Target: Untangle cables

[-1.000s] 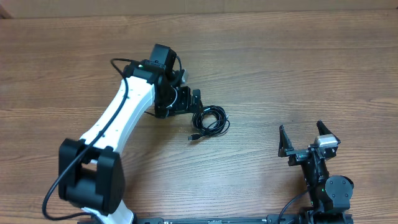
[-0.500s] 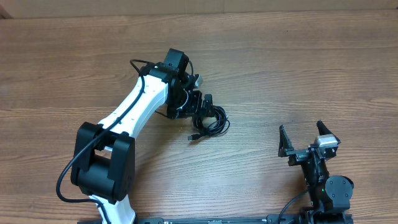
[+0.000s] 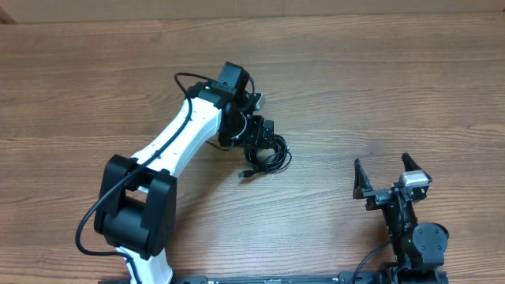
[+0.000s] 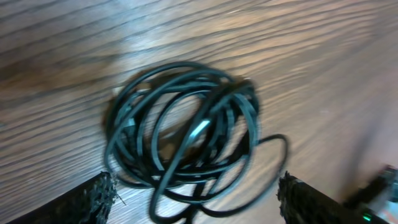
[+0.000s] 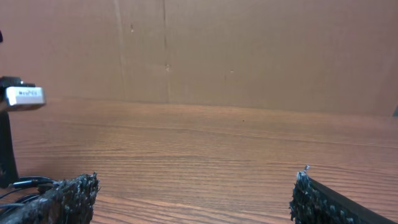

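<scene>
The cables (image 3: 268, 155) lie as a small black coil on the wooden table, with one plug end (image 3: 245, 172) sticking out to the lower left. In the left wrist view the coil (image 4: 186, 140) fills the middle, with loops running between the two fingertips. My left gripper (image 3: 262, 136) is open and sits right over the coil's upper left edge; in its own view (image 4: 196, 199) the fingers straddle the lower loops while closing. My right gripper (image 3: 391, 175) is open and empty near the table's front right, far from the coil; its fingers (image 5: 196, 196) frame bare wood.
The wooden table (image 3: 379, 87) stretches around the coil. A brown cardboard wall (image 5: 249, 50) stands at the far edge. The white left arm (image 3: 177, 142) reaches diagonally from the front left. A white tag (image 5: 25, 95) on the left arm shows at the right wrist view's left edge.
My left arm has swung right and slightly forward, bringing the open gripper from beside the coil to over its upper left edge. The coil and the right arm have not moved.
</scene>
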`<state>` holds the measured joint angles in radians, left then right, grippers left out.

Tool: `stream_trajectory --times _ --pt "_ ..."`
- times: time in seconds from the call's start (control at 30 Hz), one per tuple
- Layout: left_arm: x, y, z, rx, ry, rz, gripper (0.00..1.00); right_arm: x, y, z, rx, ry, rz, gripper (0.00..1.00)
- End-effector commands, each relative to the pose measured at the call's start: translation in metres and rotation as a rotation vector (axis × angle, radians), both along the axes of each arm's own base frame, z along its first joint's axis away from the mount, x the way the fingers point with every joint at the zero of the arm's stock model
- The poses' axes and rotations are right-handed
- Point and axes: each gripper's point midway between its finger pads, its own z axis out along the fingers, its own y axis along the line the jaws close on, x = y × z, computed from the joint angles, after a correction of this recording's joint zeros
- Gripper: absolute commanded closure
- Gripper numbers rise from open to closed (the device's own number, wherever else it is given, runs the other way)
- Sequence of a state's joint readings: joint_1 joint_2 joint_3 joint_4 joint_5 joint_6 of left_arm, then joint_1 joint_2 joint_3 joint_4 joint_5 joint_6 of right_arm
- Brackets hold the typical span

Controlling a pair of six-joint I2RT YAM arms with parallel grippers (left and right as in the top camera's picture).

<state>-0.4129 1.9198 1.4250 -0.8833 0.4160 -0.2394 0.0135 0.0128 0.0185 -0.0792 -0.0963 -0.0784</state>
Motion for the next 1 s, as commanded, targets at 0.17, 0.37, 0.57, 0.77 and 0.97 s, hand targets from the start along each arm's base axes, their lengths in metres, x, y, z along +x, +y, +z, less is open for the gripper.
stream_trajectory --times 0.17,0.37,0.57,0.77,0.97 --pt "0.005 0.015 -0.027 0.129 0.022 0.036 0.39 0.000 -0.002 -0.002 0.003 -0.003 -0.012 0.00" --pt "0.007 0.016 -0.029 0.140 0.015 0.039 0.58 0.000 -0.002 -0.002 0.003 -0.003 -0.012 0.00" --pt "0.008 0.016 -0.029 0.139 0.012 0.039 0.93 0.000 -0.002 -0.002 0.003 -0.003 -0.012 0.00" --pt "0.008 0.009 -0.020 0.080 0.025 0.047 0.96 0.000 -0.002 -0.002 0.003 -0.003 -0.012 0.00" --pt "0.018 0.001 0.023 -0.029 0.009 0.058 0.96 0.000 -0.002 -0.002 0.003 -0.003 -0.012 0.00"
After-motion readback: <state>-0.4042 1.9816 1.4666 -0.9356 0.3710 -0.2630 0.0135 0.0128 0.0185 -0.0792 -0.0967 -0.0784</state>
